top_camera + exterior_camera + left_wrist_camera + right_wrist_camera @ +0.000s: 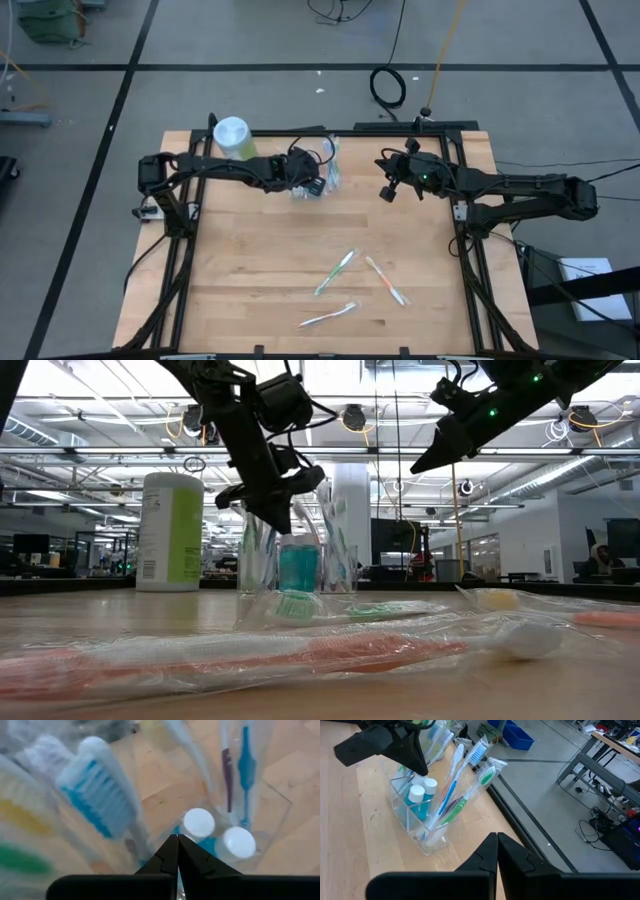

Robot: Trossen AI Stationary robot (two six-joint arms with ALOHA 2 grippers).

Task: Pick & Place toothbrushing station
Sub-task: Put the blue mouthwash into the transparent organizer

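The toothbrushing station (420,815) is a clear plastic holder standing on the table's far middle (326,176). It holds several wrapped toothbrushes and two blue tubes with white caps (199,822). My left gripper (177,839) is shut, slanting down over the holder's open top (421,769). A wrapped blue-bristled toothbrush (95,795) stands right beside its fingers. My right gripper (387,193) is shut and hangs in the air to the holder's right, holding nothing. Three wrapped toothbrushes lie flat on the near table: green (335,272), orange (386,281) and white (328,316). My left gripper's shut fingertips stand at the holder's open top, slanting down from the table's left. The handle of the blue-bristled toothbrush (145,852) runs down close beside them. I cannot tell whether they touch it or pinch its wrapper.
A tall green canister with a white lid (232,138) stands at the far left, behind my left arm. The black frame rails (185,250) run along the table's left and right sides. Bare wood (260,250) lies between the holder and the loose toothbrushes.
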